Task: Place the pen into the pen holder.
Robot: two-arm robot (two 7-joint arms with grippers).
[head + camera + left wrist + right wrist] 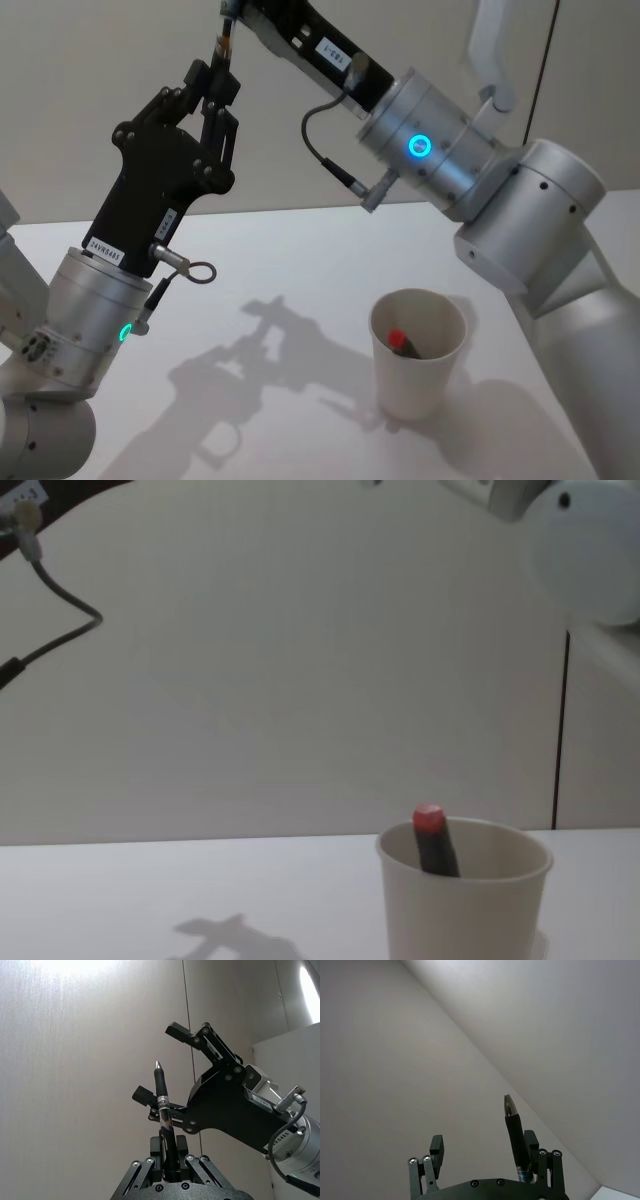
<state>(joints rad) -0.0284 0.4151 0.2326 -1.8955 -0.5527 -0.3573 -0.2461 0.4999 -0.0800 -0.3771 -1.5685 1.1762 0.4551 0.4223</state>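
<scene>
Left wrist view: the left gripper (169,1150) clamps the pen (161,1095) by one end, its tip between the spread fingers of the right gripper (160,1062). Well below, the pen holder (418,385) stands on the table (300,260), a red-capped pen (432,842) leaning inside

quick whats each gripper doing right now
left gripper: closed, holding the pen
right gripper: open, gripping nothing
</scene>
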